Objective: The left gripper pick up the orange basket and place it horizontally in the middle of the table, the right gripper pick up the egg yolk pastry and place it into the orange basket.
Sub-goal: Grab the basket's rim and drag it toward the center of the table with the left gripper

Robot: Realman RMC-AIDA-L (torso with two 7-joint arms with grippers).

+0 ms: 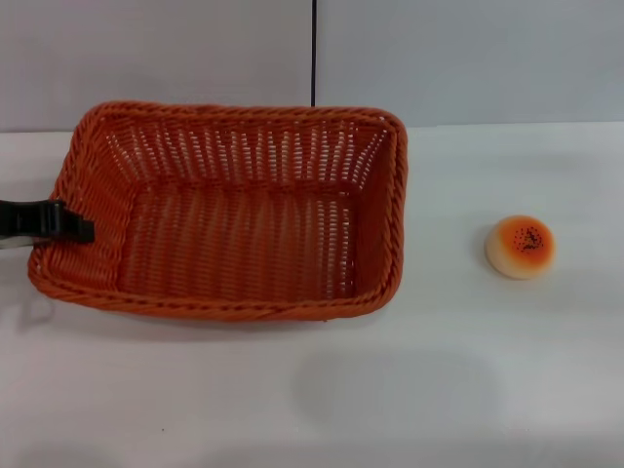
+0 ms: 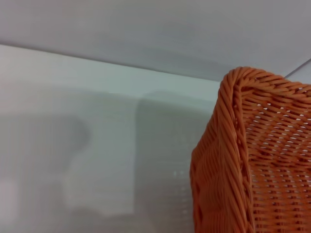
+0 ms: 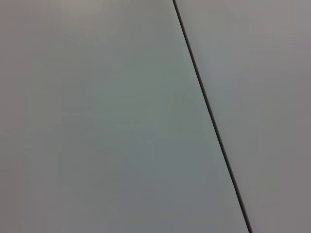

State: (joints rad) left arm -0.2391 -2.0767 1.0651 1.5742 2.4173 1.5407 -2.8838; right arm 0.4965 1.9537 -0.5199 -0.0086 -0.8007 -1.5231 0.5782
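— Where's the left gripper (image 1: 83, 231)?

— At the orange basket (image 1: 234, 210)'s left short rim, touching it. I can't tell whether its fingers pinch the wicker.

— And the basket?

— On the worktop (image 1: 458, 390), left of centre, long axis running side to side, empty.

— The egg yolk pastry (image 1: 521, 247)?

— Well apart on the right, so the right arm's nearer, I'd judge. The right gripper isn't visible.

It looked like a lab test bench: a bare white table (image 1: 468, 390) stood against plain grey wall panels (image 1: 468, 58).
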